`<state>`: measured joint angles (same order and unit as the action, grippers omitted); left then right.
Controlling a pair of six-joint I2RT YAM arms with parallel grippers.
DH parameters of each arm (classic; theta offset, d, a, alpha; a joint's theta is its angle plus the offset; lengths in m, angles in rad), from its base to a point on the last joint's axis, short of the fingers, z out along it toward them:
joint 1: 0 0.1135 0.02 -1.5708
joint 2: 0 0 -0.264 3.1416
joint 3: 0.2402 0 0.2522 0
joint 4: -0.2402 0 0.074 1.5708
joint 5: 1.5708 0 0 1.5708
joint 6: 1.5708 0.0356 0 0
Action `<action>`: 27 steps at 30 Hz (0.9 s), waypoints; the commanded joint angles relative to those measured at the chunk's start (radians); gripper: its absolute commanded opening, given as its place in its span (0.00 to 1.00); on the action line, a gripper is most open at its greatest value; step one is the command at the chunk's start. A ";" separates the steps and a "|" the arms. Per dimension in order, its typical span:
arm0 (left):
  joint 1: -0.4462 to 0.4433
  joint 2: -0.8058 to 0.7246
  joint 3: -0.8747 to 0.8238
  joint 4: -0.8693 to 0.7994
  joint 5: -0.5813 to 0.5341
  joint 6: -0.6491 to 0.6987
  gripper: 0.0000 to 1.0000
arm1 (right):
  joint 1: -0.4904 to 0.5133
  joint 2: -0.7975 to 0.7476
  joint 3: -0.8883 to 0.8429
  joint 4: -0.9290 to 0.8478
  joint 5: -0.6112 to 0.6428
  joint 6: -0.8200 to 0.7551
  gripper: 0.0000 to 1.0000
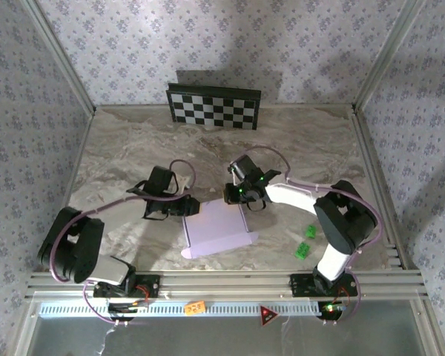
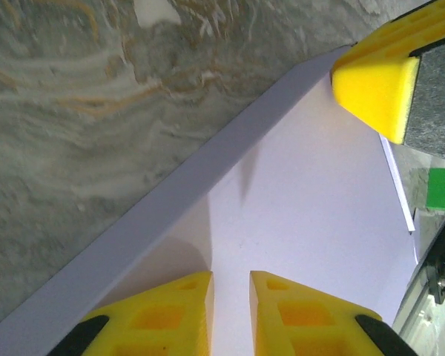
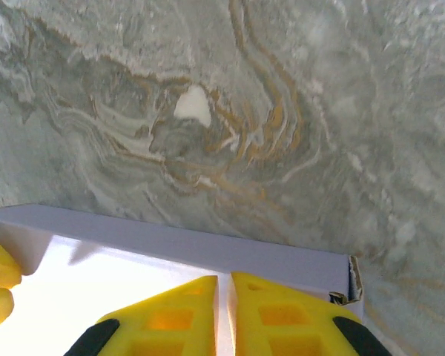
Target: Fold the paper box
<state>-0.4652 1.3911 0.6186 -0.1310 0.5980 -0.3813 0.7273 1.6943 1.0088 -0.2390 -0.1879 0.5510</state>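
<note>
Two arms elbow-bent, end effectors (image 1: 182, 208) (image 1: 234, 196) over paper box (image 1: 219, 228)

Paper box (image 1: 216, 228) centre of table (image 1: 133, 141); checkerboard panel (image 1: 214, 106) behind; small blocks (image 1: 305, 243) right.

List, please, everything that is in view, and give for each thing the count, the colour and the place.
paper box: one, pale lavender, middle of the table toward the near edge
checkerboard panel: one, black and white, at the table's back edge
small green pieces: two, green, on the table right of the box
orange tag: one, orange, on the front rail
red triangle: one, red, on the front rail, right of the tag
table: one, grey marbled
left gripper: one, yellow fingers, at the box's left side
right gripper: one, yellow fingers close together, at the box's far right corner
</note>
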 commanded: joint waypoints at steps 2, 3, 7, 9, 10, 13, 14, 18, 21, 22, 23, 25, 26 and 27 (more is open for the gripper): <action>-0.012 -0.084 -0.020 -0.066 0.004 -0.041 0.24 | 0.021 -0.010 -0.060 -0.131 0.072 0.033 0.15; -0.012 -0.104 -0.010 -0.084 -0.002 -0.036 0.26 | 0.023 -0.014 -0.059 -0.129 0.075 0.030 0.15; -0.011 -0.133 0.064 -0.140 -0.030 0.021 0.34 | 0.020 -0.043 -0.032 -0.127 0.079 0.004 0.17; -0.011 -0.109 0.122 -0.172 -0.031 0.069 0.37 | 0.018 -0.065 -0.015 -0.128 0.083 -0.013 0.20; -0.011 -0.089 0.155 -0.197 -0.032 0.103 0.38 | 0.017 -0.077 -0.009 -0.128 0.086 -0.021 0.22; -0.012 -0.015 0.252 -0.272 -0.022 0.207 0.42 | 0.015 -0.120 -0.003 -0.119 0.093 -0.048 0.27; -0.012 0.010 0.281 -0.290 -0.018 0.239 0.42 | 0.013 -0.132 -0.005 -0.120 0.098 -0.055 0.29; -0.013 0.109 0.395 -0.352 0.021 0.362 0.44 | -0.006 -0.198 -0.028 -0.118 0.103 -0.093 0.37; -0.021 0.174 0.459 -0.367 0.043 0.427 0.46 | -0.026 -0.257 -0.060 -0.109 0.106 -0.119 0.43; -0.025 0.197 0.482 -0.375 0.051 0.449 0.46 | -0.033 -0.277 -0.076 -0.102 0.105 -0.125 0.44; -0.031 0.218 0.501 -0.387 0.057 0.470 0.47 | -0.041 -0.297 -0.089 -0.098 0.106 -0.128 0.45; -0.052 0.268 0.550 -0.417 0.058 0.523 0.47 | -0.061 -0.335 -0.115 -0.085 0.103 -0.130 0.46; -0.061 0.292 0.571 -0.433 0.054 0.548 0.48 | -0.070 -0.353 -0.127 -0.082 0.102 -0.129 0.47; -0.071 0.320 0.595 -0.461 0.047 0.573 0.48 | -0.081 -0.369 -0.137 -0.080 0.101 -0.125 0.47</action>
<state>-0.5095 1.6638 1.1496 -0.5003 0.6167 0.0666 0.6662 1.3670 0.9005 -0.3206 -0.0994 0.4492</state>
